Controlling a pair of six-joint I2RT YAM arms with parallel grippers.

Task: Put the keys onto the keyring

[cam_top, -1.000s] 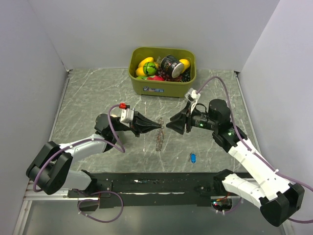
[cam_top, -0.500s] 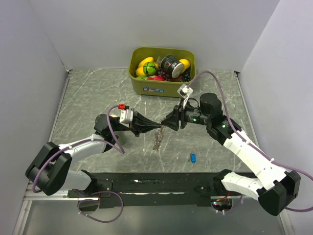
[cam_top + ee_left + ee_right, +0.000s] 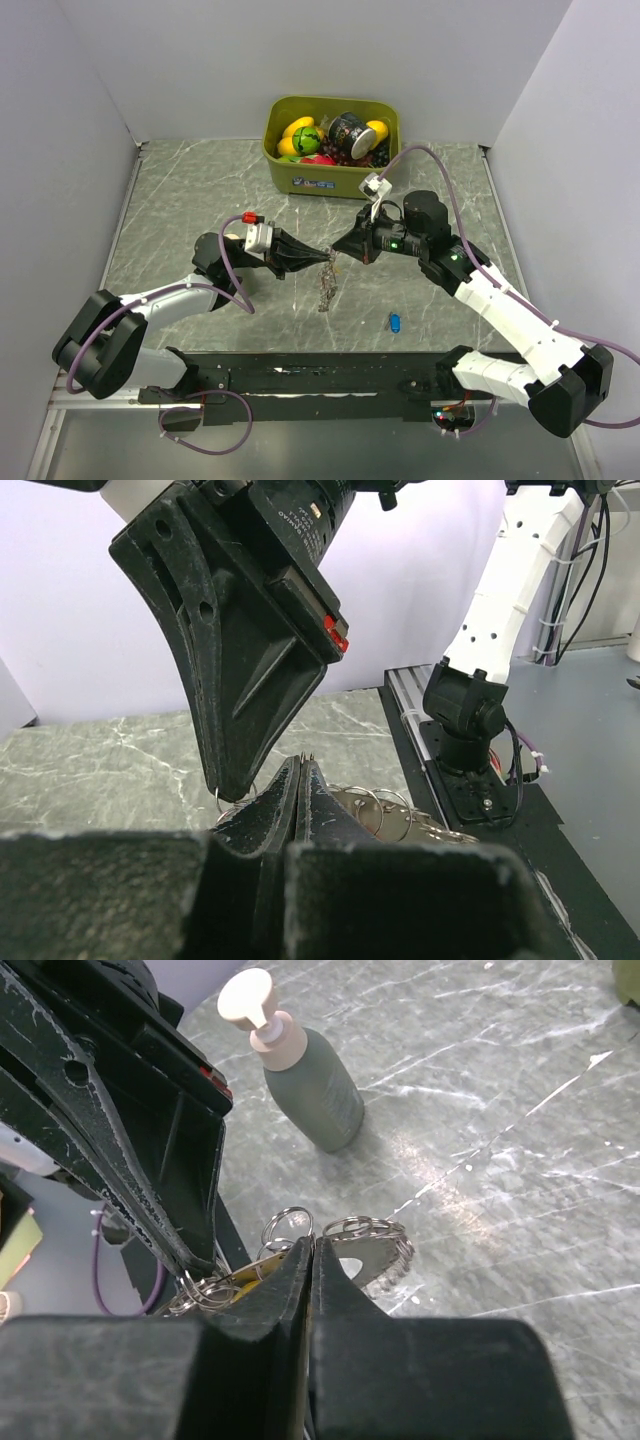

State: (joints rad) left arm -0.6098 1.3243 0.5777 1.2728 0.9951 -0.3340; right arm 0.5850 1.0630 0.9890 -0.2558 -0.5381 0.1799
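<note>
Fingers [image 3: 275, 800] of left gripper [image 3: 325, 258]: pressed shut, no gap, nipping top of keyring [image 3: 323, 285], w/ stiff, flat piece of it sticking out sideways off tips toward my base side. Fingers [image 3: 330, 1290] of right gripper [image 3: 341, 250]: shut too, tip to tip w/ left, right at cluster of small rings [image 3: 362, 1228]; can't tell which bit is caught, if any. Yellowish sliver, maybe yellow key [image 3: 255, 1271], just beside right tips. Blue key [image 3: 395, 321] flat on table, well apart from keyring, nr right arm. Red key not made out.

Handling, as judged: keyring light, stiff, holds its shape, prone to swing & slip thru a loose pinch. Keys tiny, thin, awkward to lift off hard top. Best taken by plastic tag, not blade. Keyring best held close to its open end so that end stays put.
</note>
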